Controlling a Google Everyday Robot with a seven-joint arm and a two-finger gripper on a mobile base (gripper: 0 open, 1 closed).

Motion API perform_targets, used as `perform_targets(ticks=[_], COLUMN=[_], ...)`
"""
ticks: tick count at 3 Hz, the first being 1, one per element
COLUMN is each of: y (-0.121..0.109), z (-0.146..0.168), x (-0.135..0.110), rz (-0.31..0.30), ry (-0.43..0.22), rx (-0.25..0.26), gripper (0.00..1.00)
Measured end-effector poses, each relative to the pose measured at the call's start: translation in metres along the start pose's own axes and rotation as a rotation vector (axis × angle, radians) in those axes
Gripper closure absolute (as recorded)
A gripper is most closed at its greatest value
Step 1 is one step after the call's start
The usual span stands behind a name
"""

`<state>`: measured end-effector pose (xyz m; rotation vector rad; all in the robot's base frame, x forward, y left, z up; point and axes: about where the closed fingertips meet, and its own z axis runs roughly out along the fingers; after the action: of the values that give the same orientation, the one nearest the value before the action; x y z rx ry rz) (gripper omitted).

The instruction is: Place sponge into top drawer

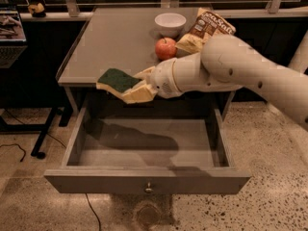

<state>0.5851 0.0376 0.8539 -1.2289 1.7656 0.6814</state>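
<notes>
The sponge (115, 81), pale yellow with a dark green top, is held in my gripper (137, 86). It hangs in the air just past the table's front edge, above the back left of the open top drawer (144, 177). The gripper's cream fingers are shut on the sponge's right end. The drawer is pulled far out, its grey inside is bare, and a small round knob (148, 188) sits on its front. My white arm (240, 66) reaches in from the right.
On the grey table (110, 42) stand a white bowl (170, 23), a red apple (166, 48) and a chip bag (204, 30), all behind my arm. A dark stand (45, 134) and cables are on the floor at the left.
</notes>
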Motion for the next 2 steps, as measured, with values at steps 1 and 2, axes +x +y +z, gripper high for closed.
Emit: perform_targets(ticks=[1,2], y=[0.004,0.005], z=[-0.006,-0.010], x=[0.021,0.045], rz=[0.021,0.052], ry=[0.004,0.007], rx=[0.101,0.154], gripper=[1.00,1.00])
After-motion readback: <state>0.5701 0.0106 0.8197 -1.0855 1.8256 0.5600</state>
